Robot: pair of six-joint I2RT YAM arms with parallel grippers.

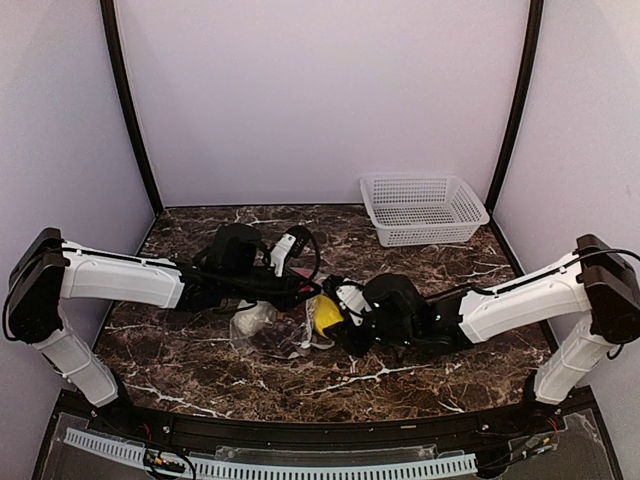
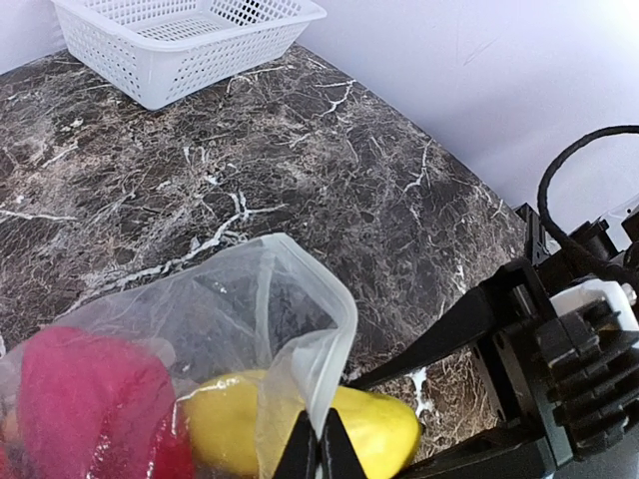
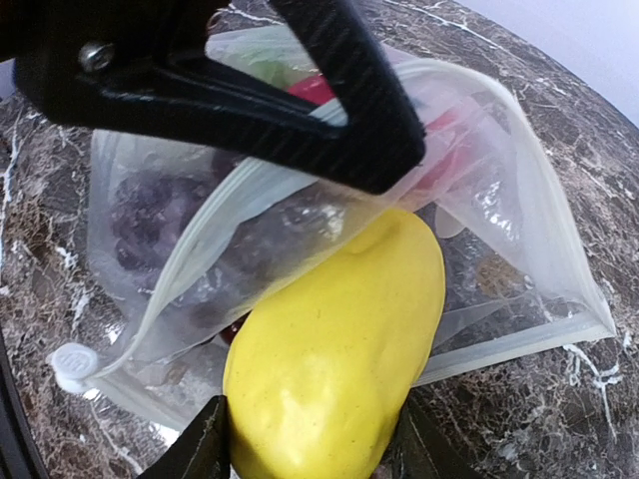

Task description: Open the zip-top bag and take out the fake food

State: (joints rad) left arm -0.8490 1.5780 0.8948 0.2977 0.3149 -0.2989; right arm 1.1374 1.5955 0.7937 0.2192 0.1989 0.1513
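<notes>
Zip-top bag [image 3: 499, 239] gapes, left fingers [image 2: 298, 457] pinching its rim, right fingers [image 3: 205, 444] clamping the lemon [image 3: 339, 349].

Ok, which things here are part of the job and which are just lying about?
Job: clear floppy zip-top plastic bag; yellow plastic lemon, gripped by the right claw; red toy piece; dark purple toy grapes; left claw pinching the bag's rim.
Lying about: white lattice plastic basket, at the far right of the dark marble table.
</notes>
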